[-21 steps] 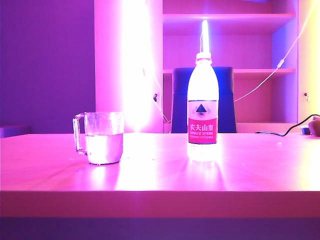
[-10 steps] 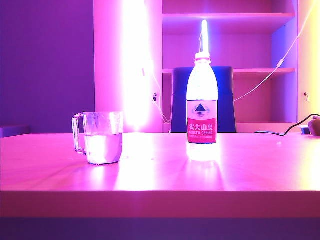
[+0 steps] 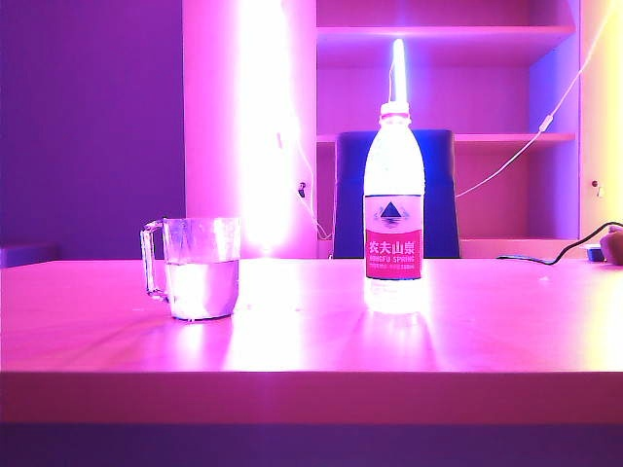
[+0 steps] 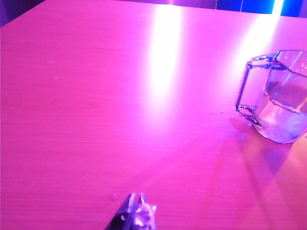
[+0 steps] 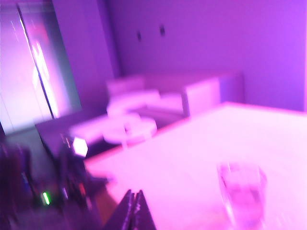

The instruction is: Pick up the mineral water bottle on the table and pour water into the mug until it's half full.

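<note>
The mineral water bottle [image 3: 393,209] stands upright on the table [image 3: 311,341], right of centre, with its white cap on and its red label facing the camera. The clear glass mug [image 3: 200,268] stands to its left, handle pointing left, with water [image 3: 201,290] up to about half its height. Neither gripper shows in the exterior view. In the left wrist view my left gripper [image 4: 136,195] hangs shut and empty over bare table, well apart from the mug [image 4: 280,98]. The blurred right wrist view shows my right gripper [image 5: 134,192] shut and empty, with the mug [image 5: 241,191] off to one side.
A dark chair [image 3: 443,195] and shelves [image 3: 443,34] stand behind the table. A black cable [image 3: 555,255] lies at the far right edge. Small wet spots [image 4: 238,122] lie by the mug's base. A sofa [image 5: 163,98] and a round low table [image 5: 129,129] lie beyond the table.
</note>
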